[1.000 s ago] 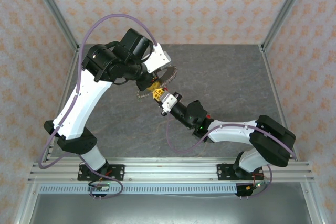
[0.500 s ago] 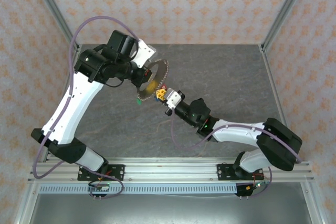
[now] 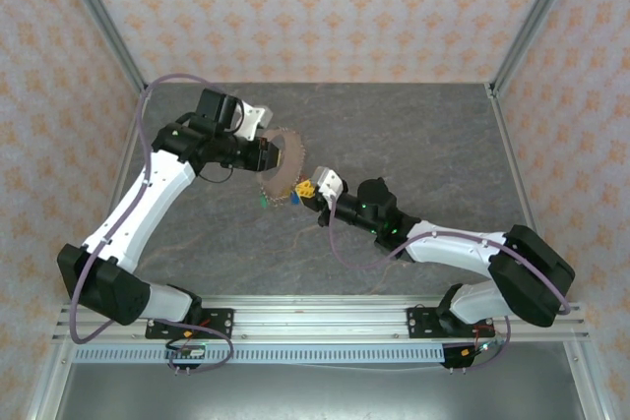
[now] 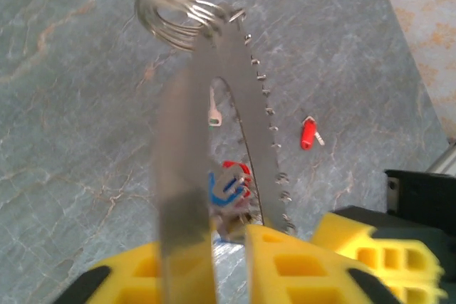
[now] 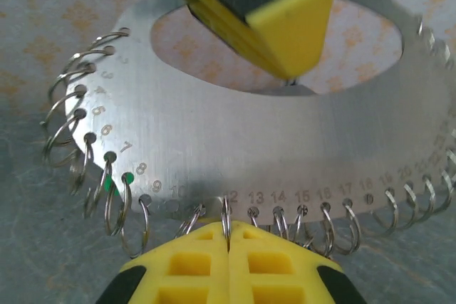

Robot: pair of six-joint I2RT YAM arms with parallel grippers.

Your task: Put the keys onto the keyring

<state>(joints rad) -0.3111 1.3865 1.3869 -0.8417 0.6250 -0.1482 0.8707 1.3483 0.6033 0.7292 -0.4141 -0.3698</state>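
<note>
Right gripper (image 5: 226, 236): fingers pressed together, pinching one split ring (image 5: 226, 213) that hung from the keyring (image 5: 235, 140) by the number 12. Left gripper (image 4: 228, 240): yellow fingers sat either side of the plate's band. We could not tell whether they clamped it or stood just off it.

We noted the keyring was not soft. It was a flat metal ring-plate, held on edge over the table (image 3: 413, 125), left of its middle and well in from every edge. We judged it stiff, thin and light, with smooth faces likely to slip. It was best held on the plain band between inner rim and holes. The rings looked like springy wire that swings freely, so each would need pinning before a key goes on.

A red key (image 4: 308, 133) lay loose on the table beside the plate. A green key (image 3: 264, 201) sat by the plate's near side; hung or lying, we could not tell. We judged both tiny, light and easy to flick away, so grip by the plastic head.

Writing: engraved hole numbers, 5 to 9 and 12 to 18 readable. We read no brand.
</note>
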